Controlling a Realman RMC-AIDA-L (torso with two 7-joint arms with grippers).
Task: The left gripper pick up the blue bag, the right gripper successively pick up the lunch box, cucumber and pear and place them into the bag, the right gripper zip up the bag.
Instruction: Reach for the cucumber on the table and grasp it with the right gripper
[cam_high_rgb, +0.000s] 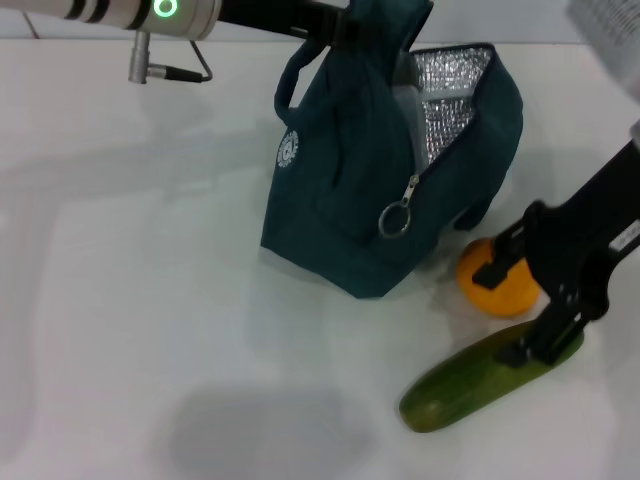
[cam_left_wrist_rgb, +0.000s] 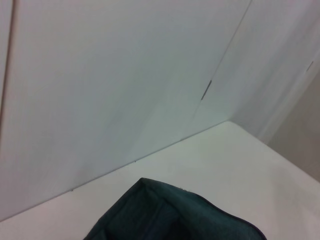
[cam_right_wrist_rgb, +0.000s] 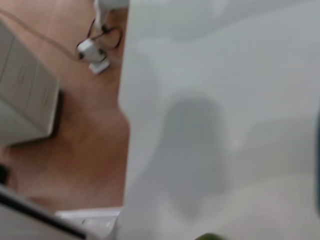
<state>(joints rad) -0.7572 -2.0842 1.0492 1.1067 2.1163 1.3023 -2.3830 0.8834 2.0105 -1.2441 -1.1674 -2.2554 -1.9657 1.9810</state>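
The blue bag (cam_high_rgb: 350, 190) stands at the table's middle back, its top flap open and the silver lining showing, with the zipper ring (cam_high_rgb: 394, 219) hanging at its front. My left gripper (cam_high_rgb: 332, 28) is shut on the bag's top by the handles; bag fabric (cam_left_wrist_rgb: 170, 215) shows in the left wrist view. The pear (cam_high_rgb: 492, 283) lies just right of the bag. In front of it lies the cucumber (cam_high_rgb: 480, 380), flat on the table. My right gripper (cam_high_rgb: 542, 345) is open above the cucumber's right end, not touching it. The lunch box is out of view.
The white table (cam_high_rgb: 130, 300) stretches left and forward of the bag. In the right wrist view the table edge (cam_right_wrist_rgb: 125, 130) borders a wooden floor with a cable and a white plug (cam_right_wrist_rgb: 92, 52). A white wall (cam_left_wrist_rgb: 125, 75) rises behind the table.
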